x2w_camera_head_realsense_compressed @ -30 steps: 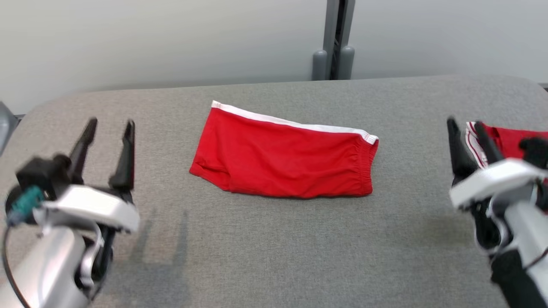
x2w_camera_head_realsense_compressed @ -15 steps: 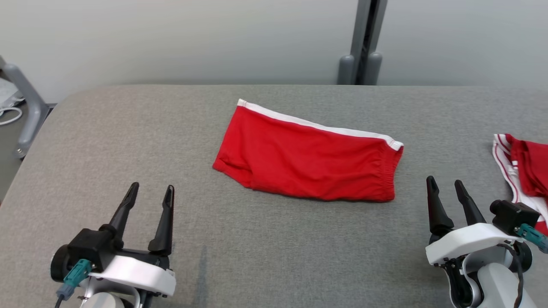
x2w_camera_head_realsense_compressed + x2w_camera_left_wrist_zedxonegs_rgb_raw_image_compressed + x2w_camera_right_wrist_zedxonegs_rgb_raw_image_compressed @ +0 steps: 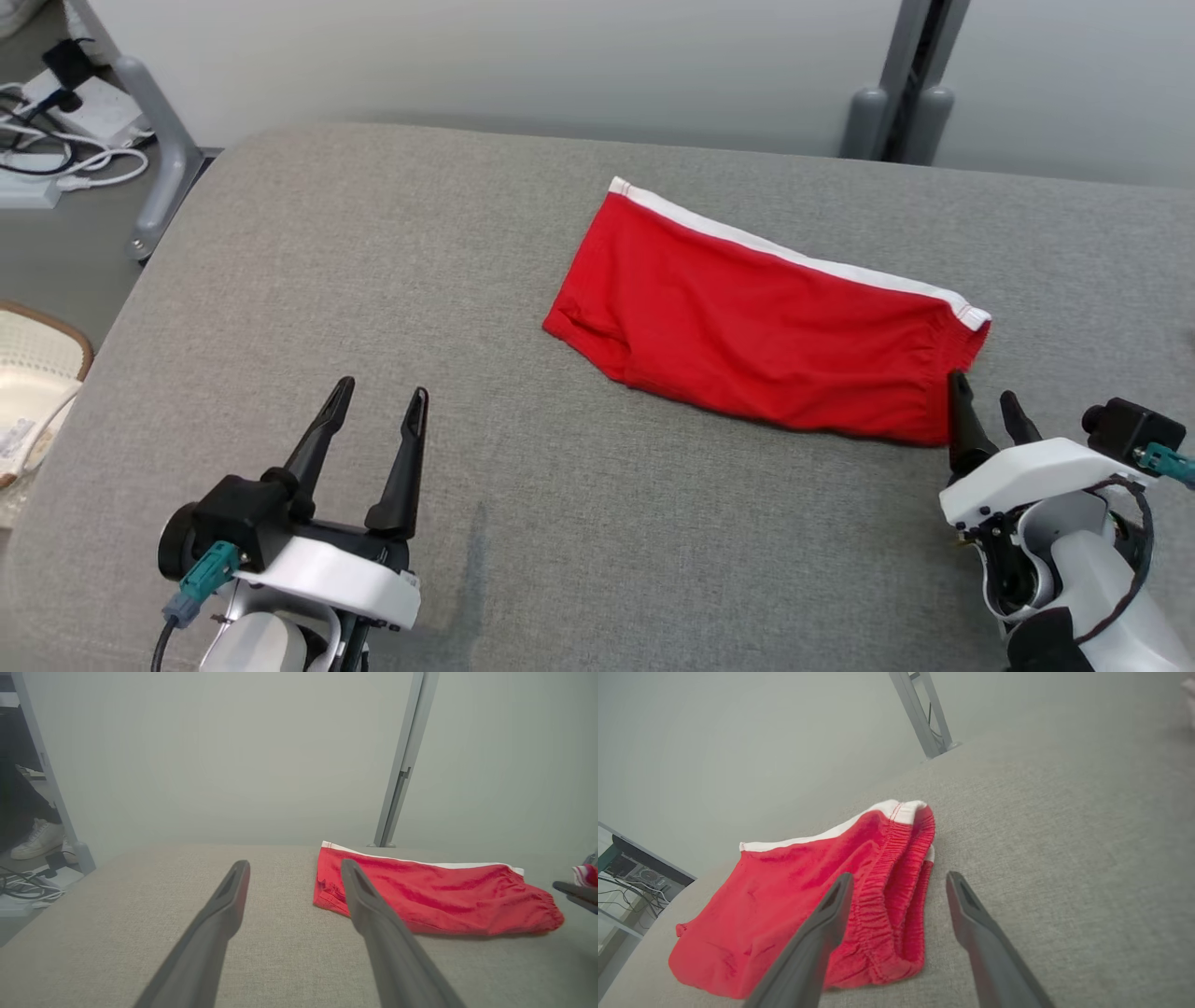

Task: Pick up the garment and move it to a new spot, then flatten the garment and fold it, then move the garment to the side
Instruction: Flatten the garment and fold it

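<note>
The red shorts [image 3: 766, 317] lie folded on the gray table [image 3: 373, 280]. The right gripper [image 3: 982, 392] has come up beside their stretchy end, spread wide and empty. The left gripper [image 3: 384, 388] is spread wide too.

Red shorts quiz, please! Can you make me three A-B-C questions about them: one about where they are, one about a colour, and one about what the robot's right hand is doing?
1. Where are the red shorts?
A. On the floor.
B. Lying on the grey table.
C. Hanging on a pole.

2. What colour is the stripe along their edge?
A. White.
B. Blue.
C. Yellow.

3. What is the right gripper doing?
A. Squeezing the shorts.
B. Holding a cable.
C. Open, holding nothing.

Answers:
1 B, the shorts lie flat on the table.
2 A, a white band runs along their far edge.
3 C, its two fingers stand apart at the waistband end, with nothing clamped between them.
</note>
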You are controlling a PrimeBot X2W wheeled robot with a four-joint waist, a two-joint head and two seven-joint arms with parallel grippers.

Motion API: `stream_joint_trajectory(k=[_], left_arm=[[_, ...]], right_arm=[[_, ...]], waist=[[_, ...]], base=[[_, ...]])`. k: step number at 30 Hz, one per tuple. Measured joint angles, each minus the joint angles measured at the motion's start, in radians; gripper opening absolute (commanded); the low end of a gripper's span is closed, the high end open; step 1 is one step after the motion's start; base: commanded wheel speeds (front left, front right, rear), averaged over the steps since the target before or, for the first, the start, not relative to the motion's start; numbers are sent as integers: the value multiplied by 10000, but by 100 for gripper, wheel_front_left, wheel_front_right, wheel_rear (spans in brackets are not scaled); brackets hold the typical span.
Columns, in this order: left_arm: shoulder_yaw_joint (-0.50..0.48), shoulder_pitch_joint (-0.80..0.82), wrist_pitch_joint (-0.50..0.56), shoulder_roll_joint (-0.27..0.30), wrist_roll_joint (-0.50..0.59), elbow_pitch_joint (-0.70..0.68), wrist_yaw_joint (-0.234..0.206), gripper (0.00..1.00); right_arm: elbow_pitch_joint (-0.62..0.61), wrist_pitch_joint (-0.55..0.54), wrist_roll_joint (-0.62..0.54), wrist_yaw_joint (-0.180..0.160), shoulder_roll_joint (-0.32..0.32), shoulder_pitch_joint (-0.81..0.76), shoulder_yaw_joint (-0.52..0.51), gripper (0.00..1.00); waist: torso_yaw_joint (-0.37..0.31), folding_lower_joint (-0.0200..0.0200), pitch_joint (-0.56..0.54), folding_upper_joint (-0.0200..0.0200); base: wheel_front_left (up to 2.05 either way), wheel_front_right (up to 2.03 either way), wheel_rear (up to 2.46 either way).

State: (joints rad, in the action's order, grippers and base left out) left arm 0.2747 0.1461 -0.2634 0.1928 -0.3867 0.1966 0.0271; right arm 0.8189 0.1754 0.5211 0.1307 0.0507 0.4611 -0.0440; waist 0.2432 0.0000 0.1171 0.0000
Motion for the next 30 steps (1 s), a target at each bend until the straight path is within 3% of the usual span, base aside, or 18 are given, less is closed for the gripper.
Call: stream_joint_trajectory(k=[15,26,27,29,30], left_arm=[[-523,251,0,-477,349,295,428,100],[-782,463,0,-675,560,353,631,100],[-803,470,0,-690,585,370,654,100],[-851,474,0,-713,616,408,688,100],[-886,476,0,-721,627,430,694,100]], right_arm=[[2905,353,1914,0,23,1495,263,100],[2918,201,3822,-35,186,1787,1751,100],[2899,205,3904,-38,192,1812,1885,75],[2876,249,3977,-38,188,1845,2161,0],[2871,293,4004,-38,167,1848,2251,0]], waist=[[583,0,419,0],[597,0,575,0],[600,0,587,0],[599,-1,599,0],[596,0,602,0]], base=[[0,0,0],[0,0,0],[0,0,0],[0,0,0],[0,0,0]])
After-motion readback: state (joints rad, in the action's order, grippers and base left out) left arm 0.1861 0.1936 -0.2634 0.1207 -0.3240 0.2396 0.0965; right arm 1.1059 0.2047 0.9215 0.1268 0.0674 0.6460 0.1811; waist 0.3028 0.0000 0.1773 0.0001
